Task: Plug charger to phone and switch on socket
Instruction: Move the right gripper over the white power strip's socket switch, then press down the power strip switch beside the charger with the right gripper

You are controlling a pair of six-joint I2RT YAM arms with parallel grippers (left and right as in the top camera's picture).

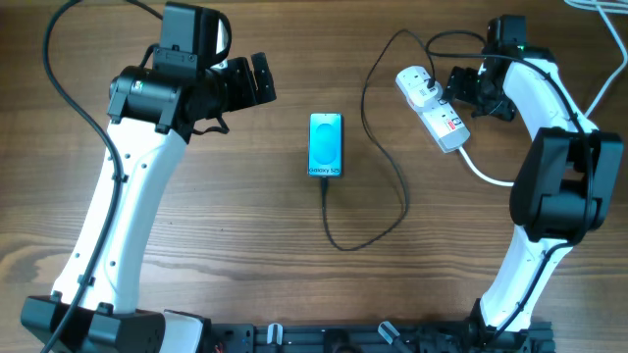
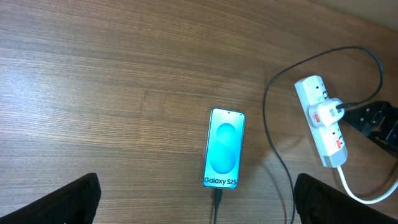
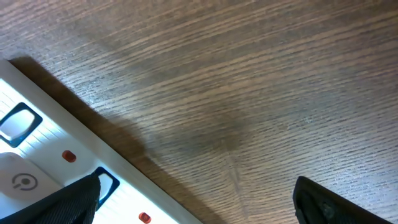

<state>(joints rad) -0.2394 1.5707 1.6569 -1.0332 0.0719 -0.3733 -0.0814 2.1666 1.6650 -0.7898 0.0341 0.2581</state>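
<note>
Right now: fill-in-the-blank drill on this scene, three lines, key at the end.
The charger meets the phone at its ____ edge.
The right gripper hovers by the socket with jaws ____.
The left gripper holds ____.
Missing: bottom; open; nothing.

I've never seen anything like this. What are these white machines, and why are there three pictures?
Those are two robot arms at a wooden table, each ending in a two-finger gripper. One picture looks down from above; the other two come from cameras on the wrists, so the dark shapes at their bottom corners are fingers. The left gripper and right gripper are both open and hold nothing. On the table lie the phone, screen lit, the charger cable meeting its bottom edge, and the socket strip, close beside the right gripper.
</note>
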